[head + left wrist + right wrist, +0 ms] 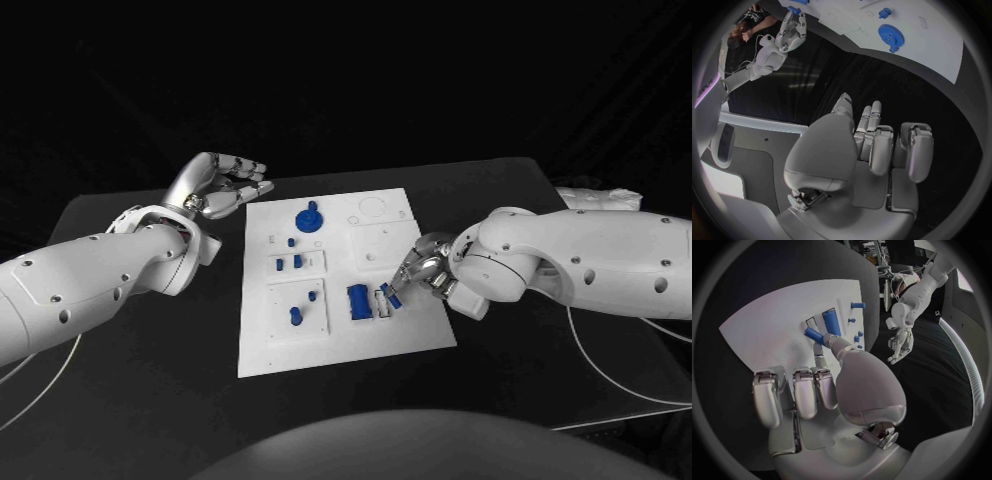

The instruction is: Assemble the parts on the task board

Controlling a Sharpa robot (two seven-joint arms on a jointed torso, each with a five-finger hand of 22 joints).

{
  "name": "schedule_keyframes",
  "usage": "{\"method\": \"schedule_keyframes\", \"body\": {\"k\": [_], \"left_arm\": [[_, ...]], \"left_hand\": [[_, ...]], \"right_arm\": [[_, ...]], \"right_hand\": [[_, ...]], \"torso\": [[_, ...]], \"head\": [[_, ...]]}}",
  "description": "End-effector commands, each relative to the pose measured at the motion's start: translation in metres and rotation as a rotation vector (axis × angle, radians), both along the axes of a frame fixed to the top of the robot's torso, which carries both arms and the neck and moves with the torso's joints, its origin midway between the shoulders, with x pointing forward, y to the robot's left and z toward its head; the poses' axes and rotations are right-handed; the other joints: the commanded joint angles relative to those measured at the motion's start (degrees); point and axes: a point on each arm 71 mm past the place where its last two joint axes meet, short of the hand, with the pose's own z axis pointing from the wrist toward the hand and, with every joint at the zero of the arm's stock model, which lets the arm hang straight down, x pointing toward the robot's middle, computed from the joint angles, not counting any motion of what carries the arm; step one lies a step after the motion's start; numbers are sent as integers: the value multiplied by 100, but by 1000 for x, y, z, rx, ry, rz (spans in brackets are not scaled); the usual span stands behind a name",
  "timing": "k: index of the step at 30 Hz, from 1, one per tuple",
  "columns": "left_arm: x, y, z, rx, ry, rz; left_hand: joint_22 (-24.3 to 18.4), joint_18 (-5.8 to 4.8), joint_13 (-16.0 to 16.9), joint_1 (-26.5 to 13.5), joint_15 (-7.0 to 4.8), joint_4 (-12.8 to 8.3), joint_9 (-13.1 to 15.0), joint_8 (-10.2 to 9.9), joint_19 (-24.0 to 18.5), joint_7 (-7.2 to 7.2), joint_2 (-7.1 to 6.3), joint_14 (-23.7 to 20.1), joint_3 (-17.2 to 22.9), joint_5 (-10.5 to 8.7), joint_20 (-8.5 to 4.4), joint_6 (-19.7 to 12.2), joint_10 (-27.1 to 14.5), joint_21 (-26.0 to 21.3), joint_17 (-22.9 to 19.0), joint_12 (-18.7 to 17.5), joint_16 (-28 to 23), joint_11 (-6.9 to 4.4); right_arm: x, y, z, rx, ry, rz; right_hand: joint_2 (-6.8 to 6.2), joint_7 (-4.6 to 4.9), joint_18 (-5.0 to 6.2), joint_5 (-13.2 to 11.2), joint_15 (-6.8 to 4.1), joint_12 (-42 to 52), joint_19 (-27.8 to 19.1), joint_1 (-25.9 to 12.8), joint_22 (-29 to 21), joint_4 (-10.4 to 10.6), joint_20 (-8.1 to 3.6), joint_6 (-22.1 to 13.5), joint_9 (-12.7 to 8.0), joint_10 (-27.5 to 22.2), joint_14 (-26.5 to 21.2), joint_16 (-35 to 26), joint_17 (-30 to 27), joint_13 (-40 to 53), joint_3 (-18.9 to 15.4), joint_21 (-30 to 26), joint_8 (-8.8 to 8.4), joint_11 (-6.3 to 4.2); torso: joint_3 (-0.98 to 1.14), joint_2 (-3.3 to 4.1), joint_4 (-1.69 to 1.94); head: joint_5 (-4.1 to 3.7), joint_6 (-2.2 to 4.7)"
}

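Table (130,400) first: black, with the white task board (346,345) lying flat in its middle. White arms reach in from both sides. On the robot's left, the arm ends in the left hand (219,186), which hangs over the bare black surface just beside the board's far left corner; its fingers are curled in toward the palm with nothing between them, as the left wrist view (873,150) also shows. Opposite, the right hand (423,262) is over the board's right edge, with most fingers folded in and the thumb and one finger reaching down to a small blue rod (814,335), which they pinch close to the board. Just beside that rod a blue block (359,301) stands in a slot in the board's near right part. Toward the far end of the board lies a blue gear (309,220), the broadest of the blue pieces, touching a small blue piece beside it. Smaller still are the blue pegs (293,262) standing upright in the raised white squares on the board's left half, and two pegs (294,316) in the square nearest the robot.
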Motion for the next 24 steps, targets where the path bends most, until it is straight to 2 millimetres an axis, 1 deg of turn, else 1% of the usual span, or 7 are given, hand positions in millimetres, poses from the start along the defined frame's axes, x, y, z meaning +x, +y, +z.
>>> {"method": "schedule_keyframes", "body": {"k": [1,4,8,13,16,19,24], "left_arm": [[0,-2,0,-1,4,-14],[0,-3,0,-1,5,-15],[0,-3,0,-2,5,-15],[0,-2,0,-1,4,-14],[0,-1,0,0,3,-12],[0,-1,0,0,3,-11],[-1,-2,0,0,3,-14]], "left_hand": [[1510,-43,0,16,-21,-1,2,-4,603,-8,42,347,-41,22,-50,25,9,14,803,11,-24,-24],[1510,-43,0,16,-21,-1,2,-4,603,-8,42,347,-41,22,-50,25,9,14,803,11,-24,-24],[1510,-43,0,16,-21,-1,2,-4,603,-8,42,347,-41,22,-50,25,9,14,803,11,-24,-24],[1510,-43,0,16,-21,-1,2,-4,603,-8,42,347,-41,22,-50,25,9,14,803,11,-24,-24],[1510,-43,0,16,-21,-1,2,-4,603,-8,42,347,-41,22,-50,25,9,14,803,11,-24,-24],[1510,-43,0,16,-21,-1,2,-4,603,-8,42,347,-41,22,-50,25,9,14,803,11,-24,-24],[1510,-43,0,16,-21,-1,2,-4,603,-8,42,347,-41,22,-50,25,9,14,803,11,-24,-24]], "right_arm": [[-1,0,-2,14,45,-16],[-1,-1,-3,6,55,-17],[-1,0,-4,1,62,-17],[-1,2,-5,-8,70,-9],[-2,2,-6,-19,79,0],[-2,1,-7,-28,85,5],[-2,1,-9,-37,93,10]], "right_hand": [[-5,-10,-39,-31,-48,16,600,-59,1509,8,-20,40,-11,601,597,24,1510,1500,16,26,-2,-39],[-7,-10,-39,-48,-51,16,600,-78,1509,16,-23,41,-18,601,597,24,1510,1500,12,26,-11,-40],[-7,-13,-39,-87,-55,16,600,-112,1509,31,-29,46,-32,601,597,24,1510,1500,4,26,-25,-42],[3,-17,-39,-133,-60,16,600,-134,1509,42,-34,53,-46,601,597,24,1510,1500,3,26,-39,-46],[4,-16,-39,-153,-62,16,600,-140,1509,44,-35,49,-53,601,597,24,1510,1500,3,26,-48,-47],[5,-16,-39,-160,-62,16,600,-143,1509,45,-36,45,-57,601,597,24,1510,1500,3,26,-53,-47],[12,-13,-39,-174,-63,16,600,-148,1509,49,-38,39,-63,601,597,24,1510,1500,6,26,-63,-46]], "torso": [[3,1,-2],[6,1,-2],[1,0,2],[-2,1,-7],[-4,6,0],[-1,2,-5],[5,1,4]], "head": [[12,1],[14,1],[5,1],[-15,1],[-15,1],[6,1],[7,1]]}}
